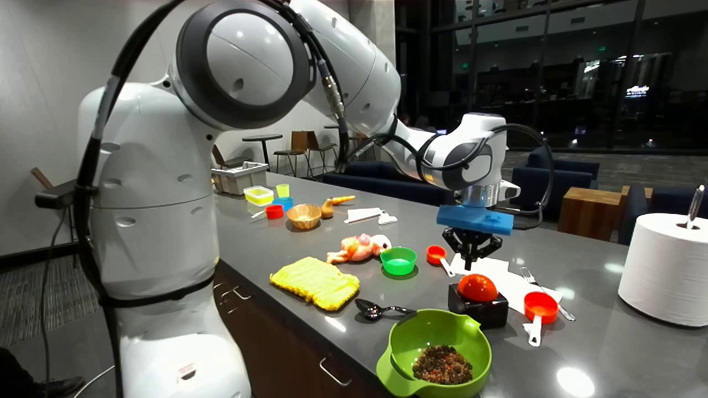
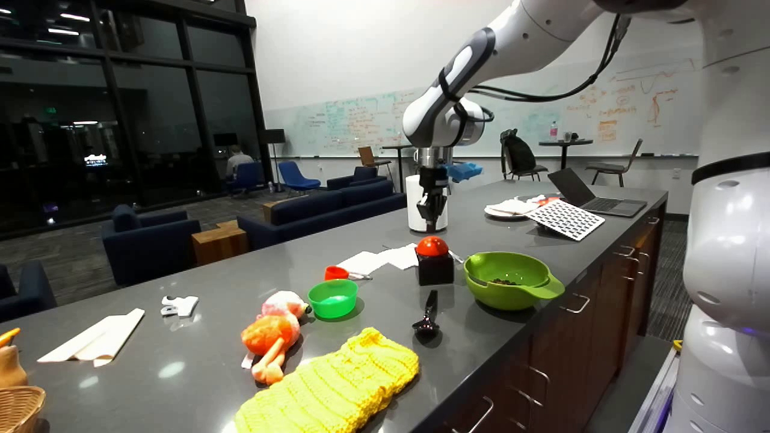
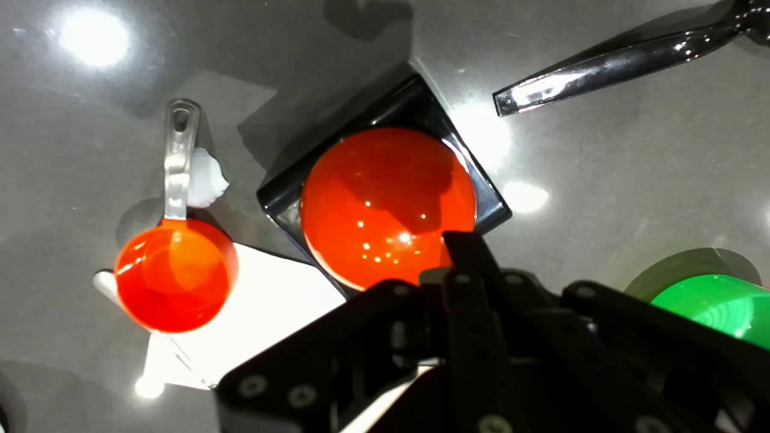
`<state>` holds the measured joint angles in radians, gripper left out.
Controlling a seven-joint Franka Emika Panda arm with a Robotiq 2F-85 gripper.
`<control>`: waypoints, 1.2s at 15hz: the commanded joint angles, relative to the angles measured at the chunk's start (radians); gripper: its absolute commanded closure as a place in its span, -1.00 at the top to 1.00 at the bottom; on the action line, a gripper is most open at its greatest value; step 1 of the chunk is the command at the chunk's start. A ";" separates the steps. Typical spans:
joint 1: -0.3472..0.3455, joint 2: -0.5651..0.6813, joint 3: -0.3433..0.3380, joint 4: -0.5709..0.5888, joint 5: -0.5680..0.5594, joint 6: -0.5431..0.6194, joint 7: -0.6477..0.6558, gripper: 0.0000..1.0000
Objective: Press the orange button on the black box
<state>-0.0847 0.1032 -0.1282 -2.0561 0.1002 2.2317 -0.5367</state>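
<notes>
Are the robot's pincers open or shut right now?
Shut: in an exterior view, the gripper ends in one narrow tip above the orange button, with no gap showing.

Glossy orange button (image 3: 385, 207), rough knitted cloth (image 2: 340, 383)

In an exterior view: 1 robot arm (image 1: 249, 61), 1 gripper (image 1: 468, 267), 1 orange button (image 1: 478, 288) & 1 black box (image 1: 485, 315), last two lower R of ctr. Sm. green bowl (image 1: 399, 268), R of ctr, + lg. green bowl (image 1: 442, 327), btm R of ctr = 2. Lower-R red cup (image 1: 542, 307), nr-ctr red cup (image 1: 436, 255), L-of-ctr red cup (image 1: 274, 211) = 3; wrist view has 1, at L. Also 1 blue cup (image 1: 285, 202) & 1 wicker basket (image 1: 305, 222), L of ctr; 1 carrot (image 1: 343, 199), nr ctr; 1 blk spoon (image 1: 373, 310), below ctr; 1 fork (image 1: 530, 277), lower R. Both exterior views: 1 yellow cloth (image 1: 315, 283), 1 plush toy (image 1: 359, 247), 1 paper roll (image 1: 666, 268). White sheets (image 1: 515, 288): qty unclear. In an exterior view, upper R: 1 laptop (image 2: 613, 206).
</notes>
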 commanded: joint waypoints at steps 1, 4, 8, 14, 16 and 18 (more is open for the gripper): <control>-0.019 0.005 0.018 0.023 -0.007 -0.034 0.027 -1.00; -0.018 0.004 0.018 0.024 -0.006 -0.042 0.044 -1.00; -0.018 0.004 0.018 0.030 -0.005 -0.089 0.073 -1.00; -0.016 0.006 0.018 0.051 -0.005 -0.134 0.101 -1.00; -0.016 0.007 0.018 0.053 -0.005 -0.130 0.104 -1.00; -0.016 0.006 0.019 0.052 -0.004 -0.127 0.107 -1.00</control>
<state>-0.0848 0.1033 -0.1252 -2.0245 0.1004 2.1209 -0.4479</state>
